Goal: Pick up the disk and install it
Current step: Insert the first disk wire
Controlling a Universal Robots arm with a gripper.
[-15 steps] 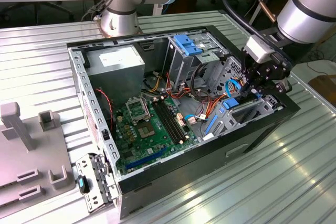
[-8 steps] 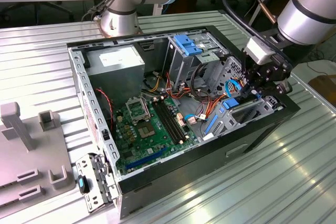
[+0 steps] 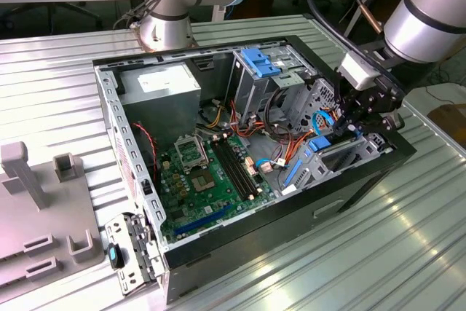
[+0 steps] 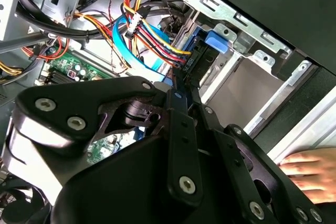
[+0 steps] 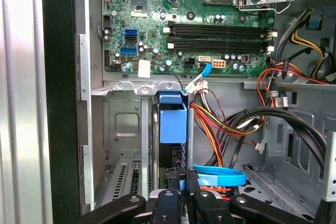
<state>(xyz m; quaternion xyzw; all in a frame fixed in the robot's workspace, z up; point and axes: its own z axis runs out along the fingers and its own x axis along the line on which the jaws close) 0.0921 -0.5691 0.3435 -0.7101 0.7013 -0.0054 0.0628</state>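
The disk (image 5: 172, 121) stands on edge in a slot of the metal drive bay (image 5: 123, 129) at the case's front corner, and its blue carrier frame (image 4: 197, 51) faces me. In the exterior view the disk (image 3: 318, 143) is a blue edge low in the case, on that view's right. My gripper (image 3: 342, 132) reaches down into that corner. Its black fingers lie close together, with the tips at the disk's near end in both wrist views (image 5: 184, 179) (image 4: 178, 80). I cannot tell whether they pinch the frame or only touch it.
Red, yellow and blue cables (image 5: 220, 124) crowd the space beside the bay. The motherboard (image 3: 204, 172) lies in the case's middle, the grey power-supply box (image 3: 160, 81) at the back, and a blue latch (image 3: 258, 60) tops the drive cage. A hand (image 4: 310, 166) rests outside the case.
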